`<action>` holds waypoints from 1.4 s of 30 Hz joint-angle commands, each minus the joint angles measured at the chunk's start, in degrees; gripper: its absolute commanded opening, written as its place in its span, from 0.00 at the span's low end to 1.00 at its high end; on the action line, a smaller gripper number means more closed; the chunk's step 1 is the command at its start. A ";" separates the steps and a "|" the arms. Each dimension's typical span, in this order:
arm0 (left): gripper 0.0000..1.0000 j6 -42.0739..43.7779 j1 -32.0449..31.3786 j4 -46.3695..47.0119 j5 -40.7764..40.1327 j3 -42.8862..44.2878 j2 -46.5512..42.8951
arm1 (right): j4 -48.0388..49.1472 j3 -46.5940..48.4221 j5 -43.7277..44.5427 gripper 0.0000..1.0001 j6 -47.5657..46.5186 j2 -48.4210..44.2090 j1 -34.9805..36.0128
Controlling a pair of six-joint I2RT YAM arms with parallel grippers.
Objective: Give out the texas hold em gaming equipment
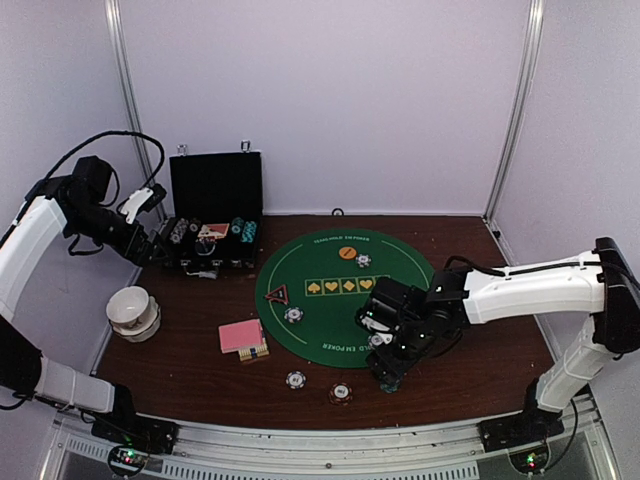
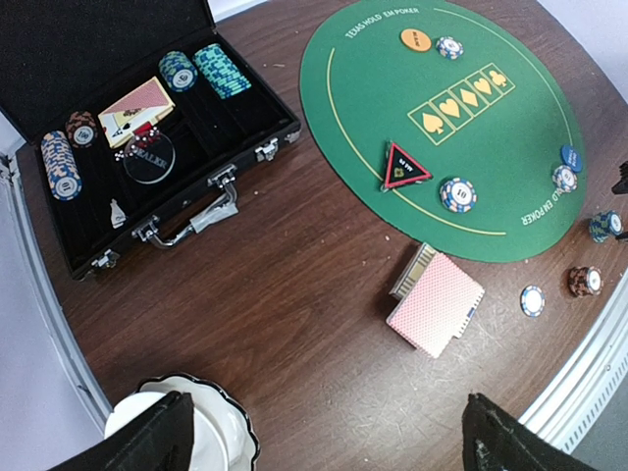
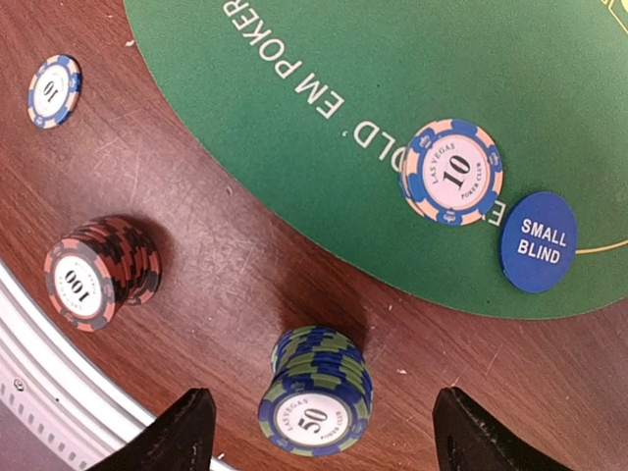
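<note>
My right gripper is open, its fingers either side of a blue-green stack of 50 chips without touching it; in the top view it hangs over the mat's near edge. A red-black stack of 100 chips and a single 10 chip lie to the left. Another 10 chip and the blue small-blind button sit on the green mat. The pink-backed cards, triangle marker and orange button show in the left wrist view. My left gripper is open and empty, high up.
The black chip case lies open at the back left with chip rows, cards and a dealer disc inside. A white bowl stands at the left edge, just under my left fingers. A metal rail runs along the table's front edge.
</note>
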 commanded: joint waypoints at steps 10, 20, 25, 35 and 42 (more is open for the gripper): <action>0.98 0.84 -0.14 -0.19 0.41 1.84 0.09 | 2.96 -2.62 0.76 0.68 0.84 1.77 0.21; 0.98 0.84 -0.14 -0.32 0.47 1.96 -0.02 | 3.83 -3.75 -0.18 0.65 0.68 3.27 0.39; 0.97 0.84 -0.09 -0.28 0.46 1.96 0.00 | 3.75 -3.77 0.01 0.59 0.59 3.27 0.42; 0.98 0.84 -0.14 -0.46 0.39 1.98 -0.15 | 1.46 -1.98 1.12 0.43 -0.17 1.91 0.43; 0.98 0.93 -0.12 -0.49 0.35 1.88 -0.44 | -0.77 -0.34 0.56 0.49 -0.81 0.77 0.39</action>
